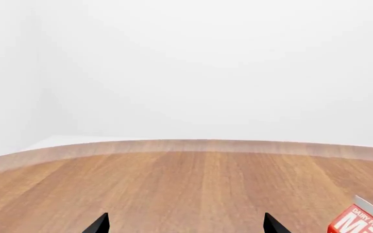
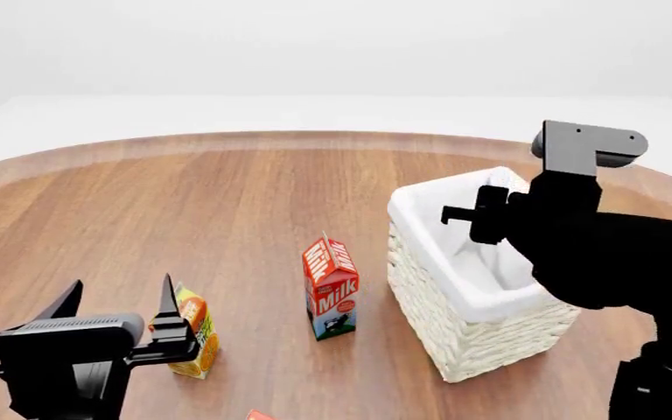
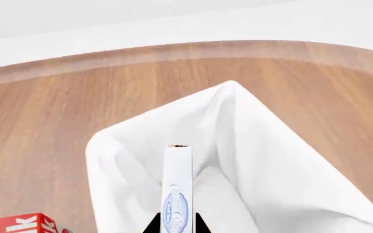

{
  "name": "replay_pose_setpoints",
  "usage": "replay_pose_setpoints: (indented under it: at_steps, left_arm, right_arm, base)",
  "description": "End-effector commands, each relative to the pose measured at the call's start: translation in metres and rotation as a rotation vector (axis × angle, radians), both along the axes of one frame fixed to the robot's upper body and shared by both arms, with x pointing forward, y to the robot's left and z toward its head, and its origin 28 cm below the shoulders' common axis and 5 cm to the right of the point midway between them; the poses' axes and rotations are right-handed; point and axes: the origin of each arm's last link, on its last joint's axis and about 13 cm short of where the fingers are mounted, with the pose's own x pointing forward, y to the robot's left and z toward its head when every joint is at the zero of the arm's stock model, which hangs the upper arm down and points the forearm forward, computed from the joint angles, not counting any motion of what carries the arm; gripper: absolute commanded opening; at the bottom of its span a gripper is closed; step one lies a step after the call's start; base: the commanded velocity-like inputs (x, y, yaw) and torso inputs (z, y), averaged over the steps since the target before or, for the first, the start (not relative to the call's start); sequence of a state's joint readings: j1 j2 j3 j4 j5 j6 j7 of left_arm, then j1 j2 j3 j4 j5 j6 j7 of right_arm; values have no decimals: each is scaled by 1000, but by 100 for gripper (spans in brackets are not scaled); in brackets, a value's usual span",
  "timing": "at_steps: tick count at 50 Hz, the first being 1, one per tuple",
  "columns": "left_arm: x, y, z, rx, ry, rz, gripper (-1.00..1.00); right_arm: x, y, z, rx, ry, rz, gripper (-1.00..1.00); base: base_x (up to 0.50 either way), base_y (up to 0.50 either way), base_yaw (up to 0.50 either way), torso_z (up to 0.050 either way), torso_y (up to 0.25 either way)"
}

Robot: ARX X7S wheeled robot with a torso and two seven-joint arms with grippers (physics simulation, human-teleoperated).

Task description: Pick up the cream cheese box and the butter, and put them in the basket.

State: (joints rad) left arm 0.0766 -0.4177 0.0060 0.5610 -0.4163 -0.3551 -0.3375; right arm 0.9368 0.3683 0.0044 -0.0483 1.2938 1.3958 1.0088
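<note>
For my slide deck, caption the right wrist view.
Right pincer holds the cream cheese box upright above the basket and its white liner.

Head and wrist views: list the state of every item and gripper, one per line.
cream cheese box: held on edge in the right gripper, above the basket's liner.
basket: upright on the table, nothing seen inside.
milk carton: upright, left of the basket.
orange juice carton: upright, by the left gripper.
left gripper: open, empty.
right gripper: shut on the box.
</note>
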Motion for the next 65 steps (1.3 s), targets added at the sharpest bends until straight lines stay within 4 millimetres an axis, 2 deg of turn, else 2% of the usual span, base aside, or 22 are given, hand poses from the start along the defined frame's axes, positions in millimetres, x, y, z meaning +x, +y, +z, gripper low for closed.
replay_pose_setpoints:
  at_steps: [1,7,17,58,59,65]
  left_arm:
    - [0,0,0,0,-1,-1,100]
    - [0,0,0,-1,-1,-1,100]
    - [0,1,0,-2,-2,1,100]
    - [0,1,0,-3,-1,-1,100]
    - [0,1,1,-2,-1,-1,100]
    - [0,1,0,-2,-1,-1,100]
  right_arm:
    - [11,-1,-2,36,41,-3,-100]
    - [22,-2,-5,48,73,-7,-100]
    - [30,-3,-7,45,103,-25,-100]
    - [35,-10,-20,47,121,-81,-100]
    - [35,-10,-20,48,118,-80,100]
    - [35,-10,-18,64,95,-65,100]
  base:
    - [0,0,0,0,10]
    - [0,0,0,0,0]
    - [0,0,0,0,0]
    - [0,0,0,0,1]
    - [0,0,0,0,0]
    - [0,0,0,0,0]
